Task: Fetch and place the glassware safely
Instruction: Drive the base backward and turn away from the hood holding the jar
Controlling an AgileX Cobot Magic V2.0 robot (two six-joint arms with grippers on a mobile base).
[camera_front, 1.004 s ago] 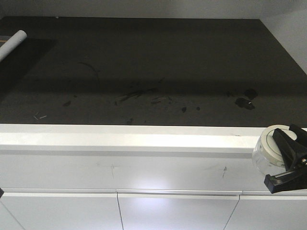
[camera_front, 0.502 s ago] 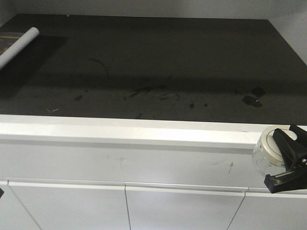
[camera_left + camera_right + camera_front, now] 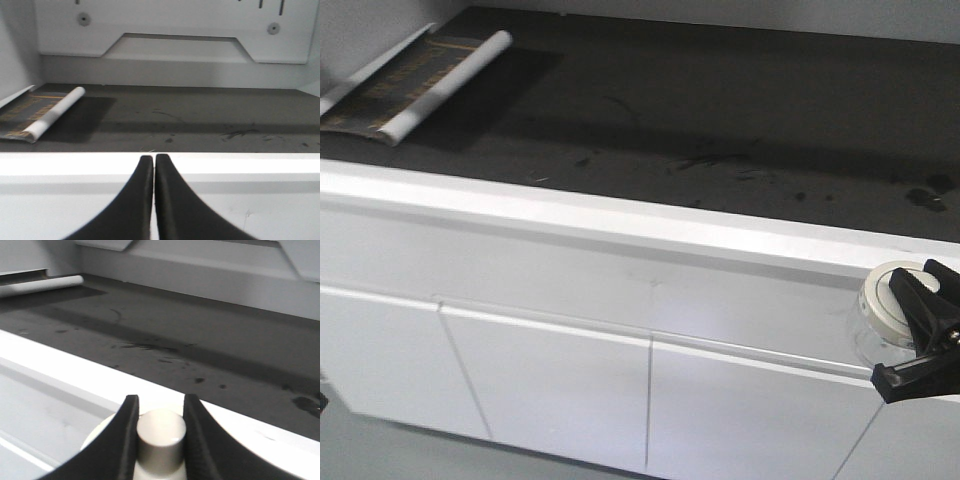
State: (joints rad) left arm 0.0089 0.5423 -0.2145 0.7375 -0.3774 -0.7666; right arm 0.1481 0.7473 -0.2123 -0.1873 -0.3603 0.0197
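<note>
My right gripper (image 3: 917, 330) is shut on the knob (image 3: 161, 432) of the glass jar's cream-white lid (image 3: 882, 302). It holds the small clear glass jar (image 3: 868, 345) in the air in front of the white counter edge at the far right, below the counter top. In the right wrist view the two black fingers (image 3: 127, 425) clamp the knob on both sides; the jar body is hidden under the lid. My left gripper (image 3: 153, 159) is shut and empty, in front of the white counter edge; it does not show in the front view.
A dark, scuffed counter top (image 3: 720, 110) has a white front rim (image 3: 620, 215) and white cabinet doors (image 3: 550, 390) below. A white tube (image 3: 445, 85) lies on a dark patterned sheet (image 3: 395, 85) at the far left. A white wall panel (image 3: 175, 30) backs the counter.
The view has swung and pulled back: the counter has shifted right and up, showing the tube, the sheet and the cabinet doors. The right gripper still holds the jar at the same spot in frame.
</note>
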